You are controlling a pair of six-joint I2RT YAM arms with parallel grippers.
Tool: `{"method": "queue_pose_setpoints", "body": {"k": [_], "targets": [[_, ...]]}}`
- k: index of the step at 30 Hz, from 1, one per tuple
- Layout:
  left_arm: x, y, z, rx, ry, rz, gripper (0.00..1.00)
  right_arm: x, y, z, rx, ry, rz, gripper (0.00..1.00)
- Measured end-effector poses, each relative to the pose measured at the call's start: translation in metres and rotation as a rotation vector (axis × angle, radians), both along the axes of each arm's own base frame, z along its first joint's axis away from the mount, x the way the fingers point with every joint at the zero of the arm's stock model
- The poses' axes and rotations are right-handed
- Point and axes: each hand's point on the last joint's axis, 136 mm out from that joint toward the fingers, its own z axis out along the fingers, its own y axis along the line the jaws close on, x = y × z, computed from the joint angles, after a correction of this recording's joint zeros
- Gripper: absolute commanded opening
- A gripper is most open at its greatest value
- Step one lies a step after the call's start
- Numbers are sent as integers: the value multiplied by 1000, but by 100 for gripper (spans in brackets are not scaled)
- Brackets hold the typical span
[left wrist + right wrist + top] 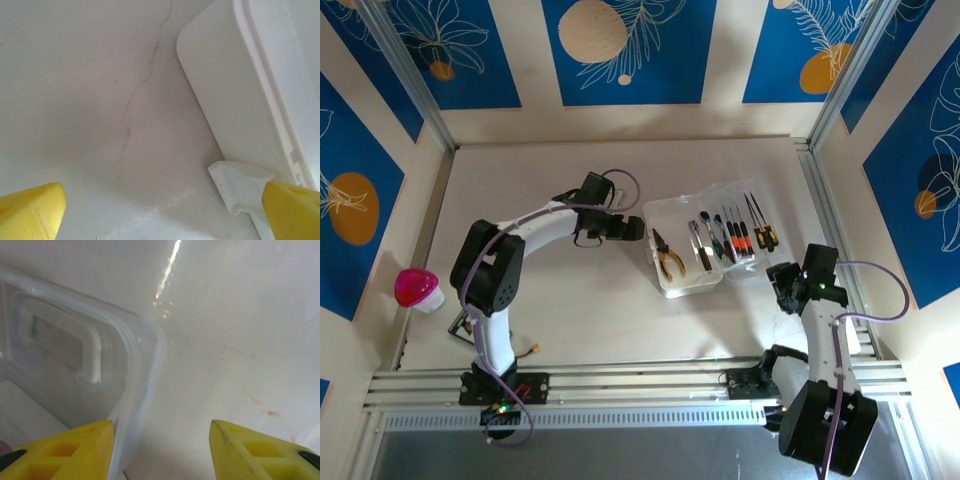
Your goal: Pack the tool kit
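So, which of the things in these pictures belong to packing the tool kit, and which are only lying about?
Belong to the job:
- clear plastic case, lying open
- yellow-handled pliers
- small round-headed tools
- screwdrivers

Only lying about:
- white tub with a pink lid, far left by the wall

Case (677,214) clear, milky white close up. Pliers (668,262) have yellow handles; screwdrivers (740,238) are orange and black. Fingers (31,211) yellow. Table (580,310) cream with a thin brown vein. Walls (450,50): blue panels with white leaf outlines and orange discs. Tub white with a pink lid.
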Motion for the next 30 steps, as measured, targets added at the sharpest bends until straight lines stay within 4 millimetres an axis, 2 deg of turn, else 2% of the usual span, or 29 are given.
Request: {"method": "queue_pose_setpoints", "body": {"k": [10,13,17,23,28,30], "targets": [[-3,-4,0,-3,3,-9,100,20,-17,-8,-18,-16,-38,44],[-4,-5,0,-4,6,-6,100,25,-20,-11,-23,-20,-41,36],[-5,-8,-1,-11,16,-7,100,32,-24,-15,-35,-23,-42,29],[-8,-15,-16,-9,40,-18,100,41,-24,-16,-47,-41,-20,17],[-6,-19,-20,-18,50,-24,100,48,-25,-17,-77,-55,9,0],[-4,-21,-20,-23,54,-21,100,51,-26,-17,-98,-59,22,0]]}}
